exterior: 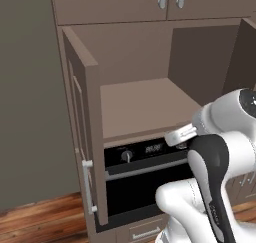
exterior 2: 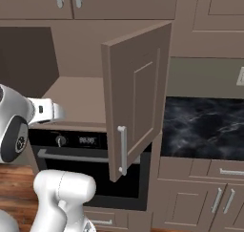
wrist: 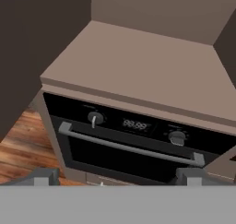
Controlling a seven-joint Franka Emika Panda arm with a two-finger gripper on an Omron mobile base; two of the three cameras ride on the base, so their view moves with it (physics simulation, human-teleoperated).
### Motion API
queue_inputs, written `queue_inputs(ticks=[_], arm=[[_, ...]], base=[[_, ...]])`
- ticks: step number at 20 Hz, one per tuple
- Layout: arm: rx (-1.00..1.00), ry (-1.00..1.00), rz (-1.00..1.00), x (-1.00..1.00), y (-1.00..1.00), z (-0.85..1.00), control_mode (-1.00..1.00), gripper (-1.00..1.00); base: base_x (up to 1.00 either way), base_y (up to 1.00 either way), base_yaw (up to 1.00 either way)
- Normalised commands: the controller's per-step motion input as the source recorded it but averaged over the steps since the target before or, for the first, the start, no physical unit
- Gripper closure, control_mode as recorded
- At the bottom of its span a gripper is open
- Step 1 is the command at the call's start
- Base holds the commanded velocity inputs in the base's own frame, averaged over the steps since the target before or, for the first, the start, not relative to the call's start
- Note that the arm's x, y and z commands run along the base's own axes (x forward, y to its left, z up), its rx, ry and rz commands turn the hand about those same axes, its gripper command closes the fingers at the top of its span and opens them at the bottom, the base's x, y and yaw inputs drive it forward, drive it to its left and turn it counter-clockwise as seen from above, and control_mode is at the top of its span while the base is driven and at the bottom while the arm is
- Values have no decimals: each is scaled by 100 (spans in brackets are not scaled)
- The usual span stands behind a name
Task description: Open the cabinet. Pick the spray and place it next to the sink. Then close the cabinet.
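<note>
Grey-brown shaker panels form the cabinet [exterior: 135, 82], which stands with both doors swung outward; the left door [exterior: 85, 122] and the right door [exterior 2: 138, 95] each carry a long silver bar handle [exterior 2: 122, 150] near the free edge. The tan shelf [wrist: 138, 66] inside runs bare from front edge to back wall. The spray cannot be located in these views.

Directly below the shelf's front edge sits a black oven [wrist: 124, 140] with two knobs, a small display and a horizontal silver bar. Shorter matching doors run above the cabinet. To the right, a black marbled worktop [exterior 2: 205, 126] tops lower drawers and doors. Wood flooring [exterior: 40, 217] meets a plain grey-green wall at left.

The gripper [wrist: 117, 177] faces the oven front, jaws spread wide, holding nothing.
</note>
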Motion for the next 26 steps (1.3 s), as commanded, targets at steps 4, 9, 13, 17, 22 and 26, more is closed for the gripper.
queue_inputs(ticks=[4, 9, 13, 17, 22, 26], arm=[[0, -2, -6, -40, -31, 9, -100, -100], [4, -3, -13, 26, -48, 0, -100, -100], [28, -21, -11, 30, -38, 0, -100, -100], [38, -34, -10, 6, -7, 0, -100, -100], [12, -27, 2, 0, 0, 0, -100, -100], [-3, -14, 9, -25, 0, 3, -100, -100]], base=[[0, 0, 0], [0, 0, 0], [0, 0, 0], [0, 0, 0], [0, 0, 0], [0, 0, 0]])
